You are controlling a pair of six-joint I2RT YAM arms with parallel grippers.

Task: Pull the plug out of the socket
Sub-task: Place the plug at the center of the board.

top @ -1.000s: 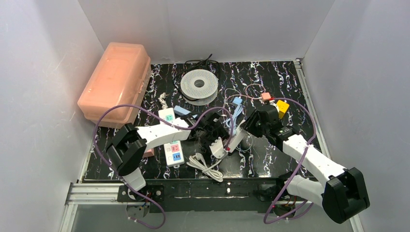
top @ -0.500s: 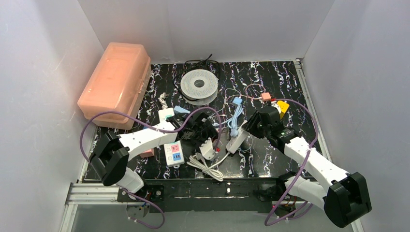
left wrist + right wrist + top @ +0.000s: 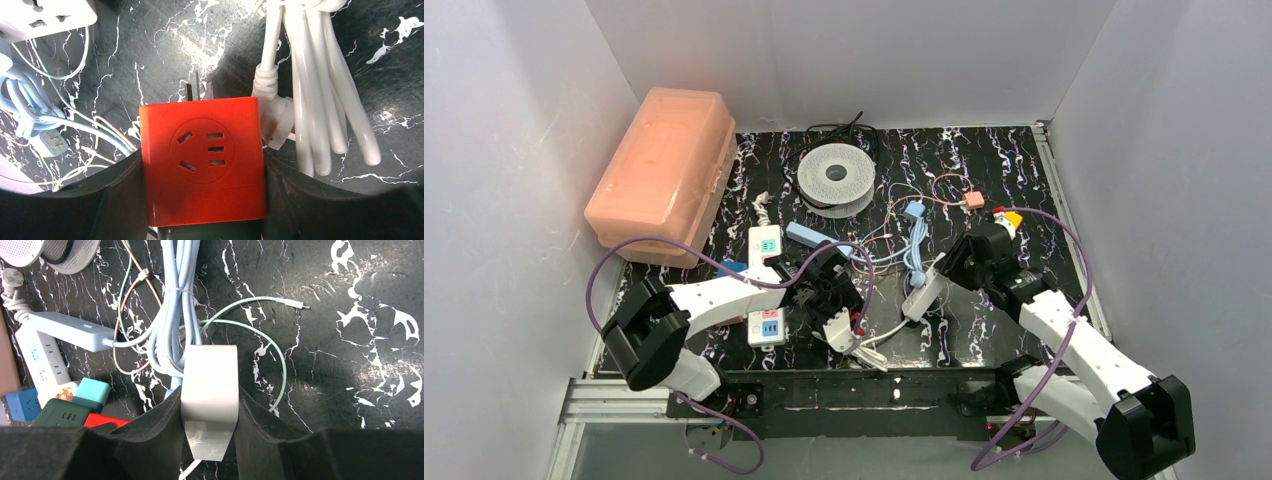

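A black, white-veined tabletop (image 3: 1009,165) inside white walls (image 3: 844,50) shows, from above, the left gripper (image 3: 837,325) near the front edge and the right gripper (image 3: 936,277) clamped on a long white plastic socket strip (image 3: 912,305), the two well apart. In the left wrist view the jaws squeeze the flat sides of a red plastic cube plug (image 3: 202,160), its metal prongs (image 3: 198,91) bare over the table, apparently out of the socket. It looks light, rigid and smooth, best pinched across opposite faces, with no readable writing; the right wrist view shows the strip's blank end in that grip.
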